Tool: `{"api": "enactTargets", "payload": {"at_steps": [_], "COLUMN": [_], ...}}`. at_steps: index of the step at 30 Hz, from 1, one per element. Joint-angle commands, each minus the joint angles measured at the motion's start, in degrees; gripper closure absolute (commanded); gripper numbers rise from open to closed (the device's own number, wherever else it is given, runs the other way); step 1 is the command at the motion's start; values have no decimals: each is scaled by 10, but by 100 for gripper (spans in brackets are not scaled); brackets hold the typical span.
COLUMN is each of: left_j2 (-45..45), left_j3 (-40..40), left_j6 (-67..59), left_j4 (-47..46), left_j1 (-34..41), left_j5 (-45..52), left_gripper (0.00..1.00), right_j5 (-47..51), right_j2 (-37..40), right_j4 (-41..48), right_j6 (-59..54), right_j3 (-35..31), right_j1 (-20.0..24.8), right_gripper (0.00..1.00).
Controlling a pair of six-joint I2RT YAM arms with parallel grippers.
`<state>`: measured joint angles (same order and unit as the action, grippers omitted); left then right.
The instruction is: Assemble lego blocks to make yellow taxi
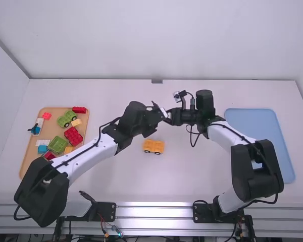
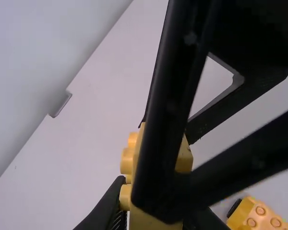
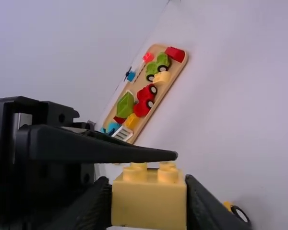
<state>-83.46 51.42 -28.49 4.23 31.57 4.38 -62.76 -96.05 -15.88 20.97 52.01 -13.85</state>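
Observation:
In the high view my left gripper [image 1: 155,116] and my right gripper [image 1: 174,117] meet above mid-table. A yellow block with studs [image 2: 140,153] is between them. In the left wrist view my left gripper [image 2: 156,220] has its fingers on either side of the block, behind the right gripper's crossing fingers. The right wrist view has my right gripper [image 3: 149,203] shut on the block's [image 3: 149,206] two sides, with a left gripper finger lying just over the studs. An orange-yellow wheeled base [image 1: 153,146] stands on the table below the grippers.
At the left, a wooden tray [image 1: 28,156] holds red, green, blue and yellow blocks and wheeled pieces. A blue tray [image 1: 260,121] lies at the right, partly behind the right arm. A small dark fitting [image 1: 157,81] is at the table's far edge.

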Motion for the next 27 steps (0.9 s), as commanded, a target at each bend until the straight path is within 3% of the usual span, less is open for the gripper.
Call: {"api": "enactTargets", "payload": {"at_steps": [1,4,6,7,8,9,10,11,19,21,27], "left_j2": [3,3,3,3,3,3,3,3,30,49,58], "left_j3": [-5,-5,-5,-5,-5,-5,-5,-5,-5,-5,46], "left_j6": [-3,-3,2,7,9,12,12,11,81,81,55], "left_j4": [2,3,3,4,3,4,4,4,-13,-28,-116], "left_j1": [3,2,3,3,2,2,2,3,-14,-31,-142], "left_j5": [7,7,7,8,7,7,7,7,9,47,323], "left_gripper": [98,98,89,67,55,27,18,1,1,1,1], "right_j5": [-17,-17,-17,-17,-17,-17,-16,-12,11,7,-19], "right_j2": [-2,-2,-2,-2,-2,-2,-2,-2,-2,-2,-2], "right_j4": [-2,-2,-3,-3,-3,-6,-7,-8,-7,-7,80], "right_j6": [0,0,0,0,0,0,0,0,-35,-57,-179], "right_j3": [17,17,17,17,17,17,17,17,17,18,63], "right_j1": [-3,-3,-3,-3,-3,-3,-3,-3,8,14,17], "right_gripper": [67,72,73,74,75,76,76,76,76,76,75]}}
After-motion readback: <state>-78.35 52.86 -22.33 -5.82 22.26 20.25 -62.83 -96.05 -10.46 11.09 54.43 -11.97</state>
